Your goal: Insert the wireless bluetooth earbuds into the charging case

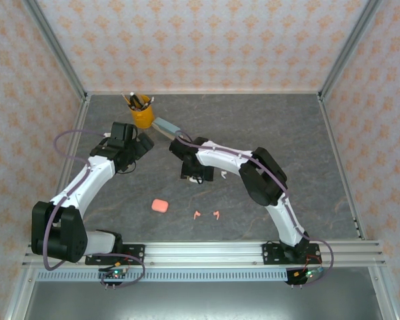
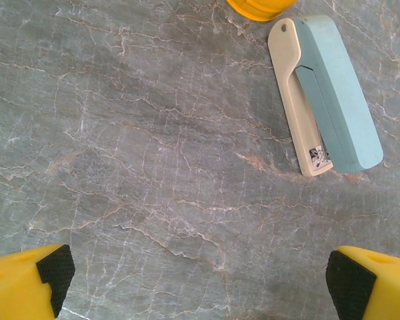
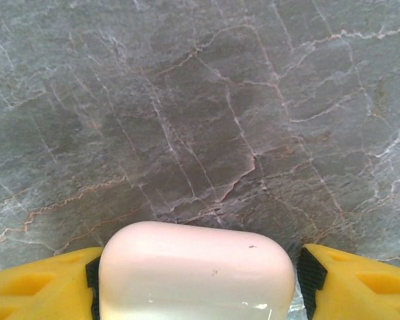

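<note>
A white, pebble-shaped charging case (image 3: 197,273) sits between the yellow fingers of my right gripper (image 3: 199,270). The left pad (image 3: 92,277) touches it and the right pad (image 3: 308,273) stands a sliver off it, so the jaws are open around it. In the top view this gripper (image 1: 192,175) points down at mid-table. Two salmon-pink earbuds (image 1: 197,214) (image 1: 217,215) lie on the table nearer the bases, with a pink case (image 1: 160,205) to their left. A tiny white piece (image 1: 223,175) lies just right of the right gripper. My left gripper (image 2: 201,273) (image 1: 141,145) hangs wide open over bare table.
A blue and cream stapler (image 2: 327,93) (image 1: 167,127) lies ahead of the left gripper. A yellow cup of pens (image 1: 141,115) stands at the back. Metal posts and patterned walls bound the grey marbled table (image 1: 307,147).
</note>
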